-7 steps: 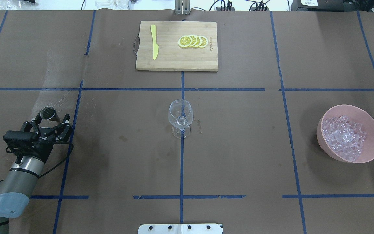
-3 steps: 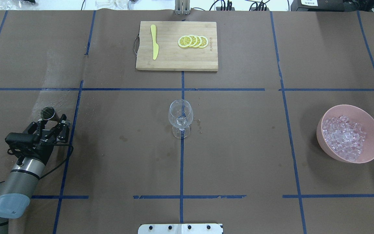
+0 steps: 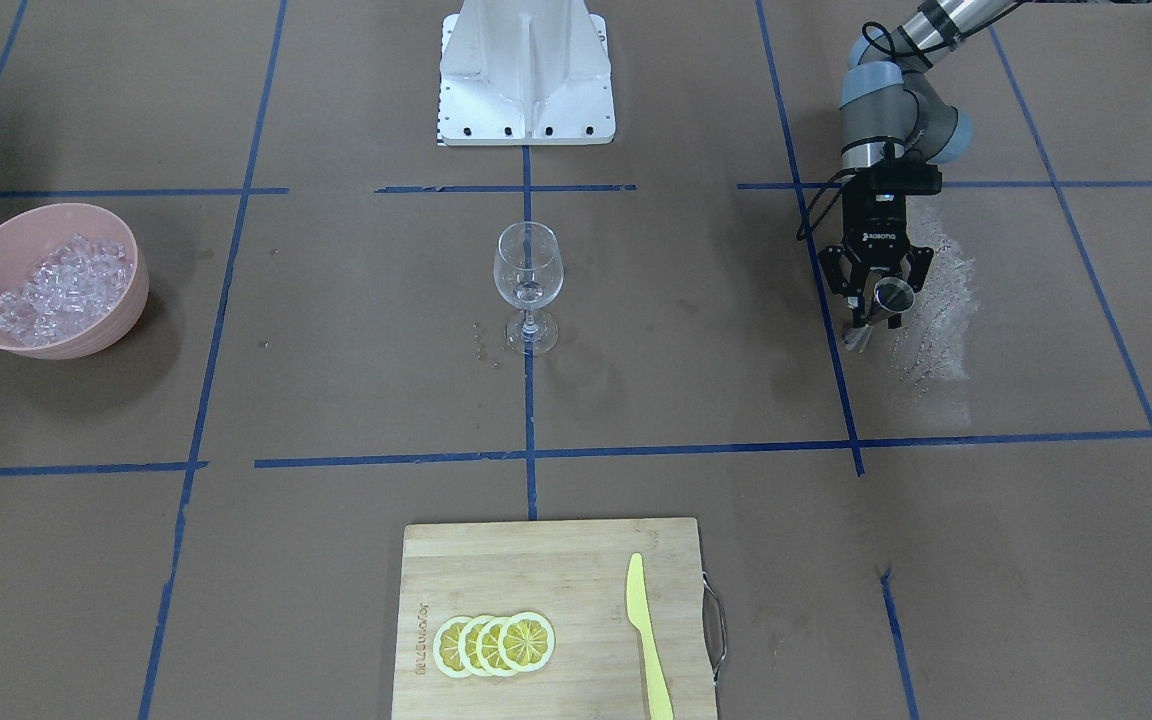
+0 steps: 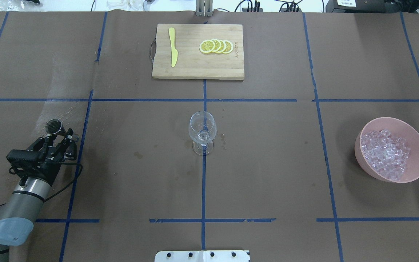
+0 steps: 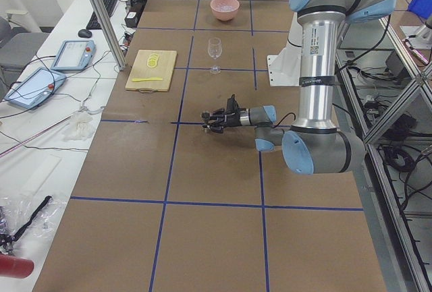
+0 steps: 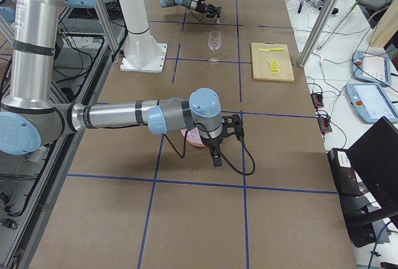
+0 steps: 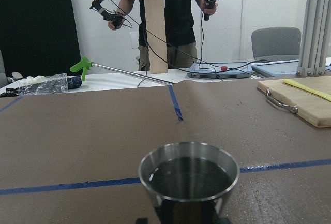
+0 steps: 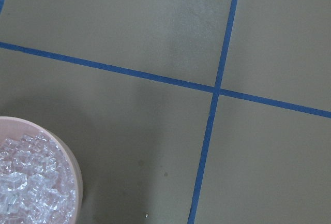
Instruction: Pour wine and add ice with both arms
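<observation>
A clear wine glass (image 4: 202, 127) (image 3: 528, 265) stands at the table's middle with a little colourless wine (image 4: 202, 137) in its bowl. At the left a steel jigger (image 4: 53, 125) (image 3: 893, 296) (image 7: 189, 177) stands upright on the table. My left gripper (image 4: 61, 135) (image 3: 876, 315) is around it, partly open. A pink bowl (image 4: 415, 136) (image 3: 86, 335) (image 8: 72, 157) holds the ice (image 4: 386, 153) (image 3: 56, 280) (image 8: 26, 188). My right gripper (image 6: 233, 129) hovers beside that bowl in the exterior right view only, so I cannot tell its state.
A wooden cutting board (image 4: 198, 69) at the far edge carries a yellow knife (image 4: 173, 47) and lemon slices (image 4: 216, 46). A white smear (image 4: 55, 105) marks the paper beyond the jigger. The white base block (image 3: 526, 70) is at the robot's side. A person (image 7: 165, 17) stands beyond the table.
My left gripper has partly closed around the jigger, which stayed standing in place. Its fingers now look less widely spread.
</observation>
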You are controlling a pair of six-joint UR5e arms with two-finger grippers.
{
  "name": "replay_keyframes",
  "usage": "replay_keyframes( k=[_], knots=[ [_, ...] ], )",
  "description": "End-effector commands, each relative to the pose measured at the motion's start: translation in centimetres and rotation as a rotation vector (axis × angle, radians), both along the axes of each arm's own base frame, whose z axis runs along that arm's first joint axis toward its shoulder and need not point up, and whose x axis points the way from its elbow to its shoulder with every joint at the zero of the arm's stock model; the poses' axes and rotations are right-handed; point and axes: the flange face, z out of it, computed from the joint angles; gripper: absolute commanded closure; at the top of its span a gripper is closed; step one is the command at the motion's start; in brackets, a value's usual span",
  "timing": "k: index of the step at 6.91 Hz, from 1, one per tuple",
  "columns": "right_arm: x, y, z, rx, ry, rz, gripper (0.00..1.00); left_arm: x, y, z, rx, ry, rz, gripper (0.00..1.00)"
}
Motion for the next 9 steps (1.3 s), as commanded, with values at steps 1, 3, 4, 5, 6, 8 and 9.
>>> replay_keyframes(
  k=[1, 3, 4, 5, 6, 8, 9],
  knots=[
    [0.00, 0.06, 0.09, -0.002, 0.000, 0.000, 0.00, 0.07, 0.10, 0.00, 0.000, 0.000, 0.003, 0.54],
    [0.00, 0.06, 0.17, -0.004, 0.000, 0.000, 0.00, 0.22, 0.29, 0.00, 0.000, 0.000, 0.007, 0.63],
    [0.00, 0.06, 0.25, -0.005, 0.000, 0.000, 0.00, 0.26, 0.35, 0.00, 0.000, 0.000, 0.009, 0.63],
    [0.00, 0.00, 0.18, -0.004, 0.000, 0.000, 0.00, 0.26, 0.35, -0.07, 0.000, 0.002, 0.009, 0.63],
    [0.00, 0.00, 0.18, -0.004, 0.000, 0.000, 0.00, 0.25, 0.36, -0.09, 0.000, 0.003, 0.009, 0.63],
    [0.00, -0.07, 0.12, -0.002, 0.000, 0.000, 0.00, 0.23, 0.35, -0.03, 0.001, 0.003, 0.008, 0.79],
    [0.00, -0.07, 0.04, -0.001, 0.000, 0.000, 0.00, 0.10, 0.30, 0.02, 0.002, 0.000, 0.005, 0.97]
  ],
)
